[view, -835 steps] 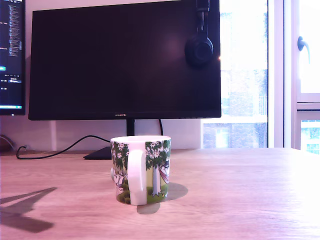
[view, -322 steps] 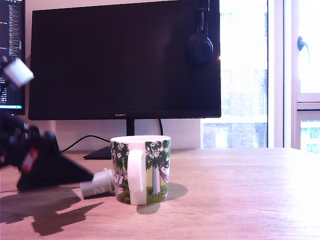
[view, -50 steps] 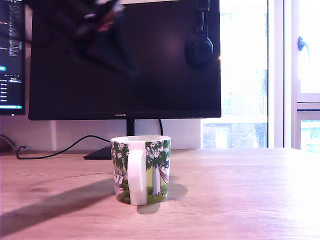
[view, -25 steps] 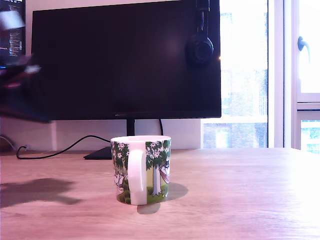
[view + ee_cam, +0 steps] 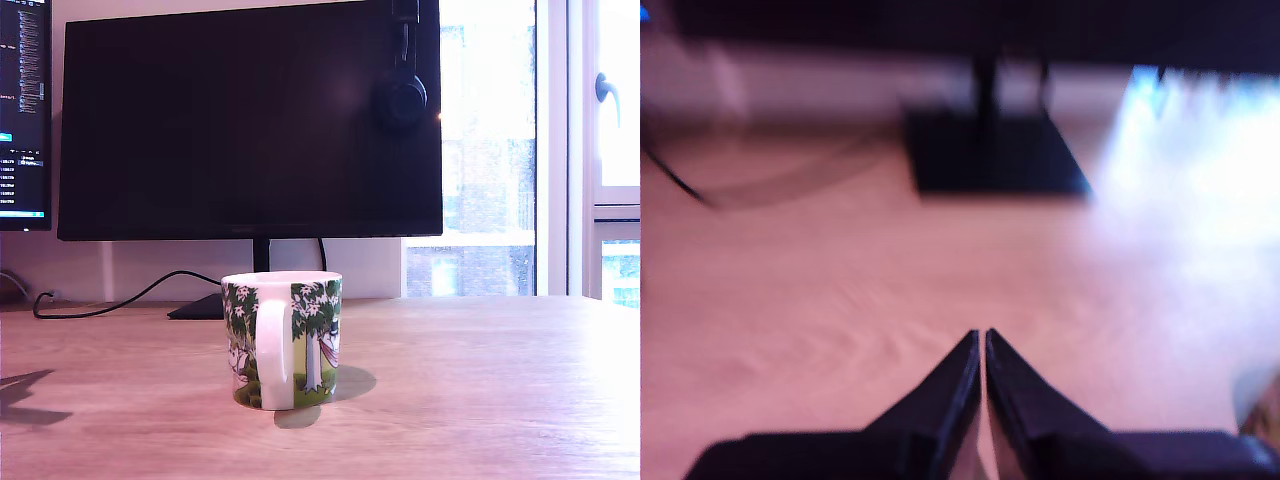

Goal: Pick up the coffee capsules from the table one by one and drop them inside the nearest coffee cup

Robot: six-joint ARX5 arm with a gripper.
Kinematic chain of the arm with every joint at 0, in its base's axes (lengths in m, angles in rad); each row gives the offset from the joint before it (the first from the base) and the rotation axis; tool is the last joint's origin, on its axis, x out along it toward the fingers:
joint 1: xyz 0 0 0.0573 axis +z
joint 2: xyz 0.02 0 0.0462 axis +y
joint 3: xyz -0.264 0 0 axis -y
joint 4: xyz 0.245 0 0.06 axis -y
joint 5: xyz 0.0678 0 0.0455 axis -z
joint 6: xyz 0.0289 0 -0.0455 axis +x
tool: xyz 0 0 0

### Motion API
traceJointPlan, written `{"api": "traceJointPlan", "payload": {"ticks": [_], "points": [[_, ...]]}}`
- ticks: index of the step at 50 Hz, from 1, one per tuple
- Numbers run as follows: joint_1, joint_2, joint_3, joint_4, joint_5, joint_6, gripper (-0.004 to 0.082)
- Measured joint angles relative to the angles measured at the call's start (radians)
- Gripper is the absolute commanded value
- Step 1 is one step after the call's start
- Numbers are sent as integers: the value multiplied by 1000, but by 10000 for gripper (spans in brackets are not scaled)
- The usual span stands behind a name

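Observation:
The white mug (image 5: 281, 338) printed with green trees and blossoms stands upright on the wood-grain table (image 5: 480, 400), its handle facing the camera. No grey-silver capsule shows in either view, and the mug's inside is hidden. In the exterior view the arm is out of frame; only its shadow (image 5: 22, 398) lies on the table at the exterior view's left edge. In the blurred wrist view my gripper (image 5: 982, 338) hangs over bare table (image 5: 820, 300), its two dark fingers pressed together, shut with nothing seen between them.
A large dark monitor (image 5: 250, 120) stands behind the mug on a black foot (image 5: 990, 165), headphones (image 5: 399, 98) hanging on its corner. A black cable (image 5: 110, 300) trails across the back of the table. A second screen (image 5: 22, 110) and a bright window (image 5: 490, 150) flank it.
The blurred dark arm, in front of the monitor's lower left side a second ago, swung down and out past the exterior view's left edge. Its shadow shrank towards that edge. The mug has not moved.

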Motion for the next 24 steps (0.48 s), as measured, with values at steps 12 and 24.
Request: {"api": "traceJointPlan", "payload": {"ticks": [12,24], "points": [[0,-233,-2,-150,-93,-1,-24],[0,-396,-2,-234,-132,-16,-24]]}}
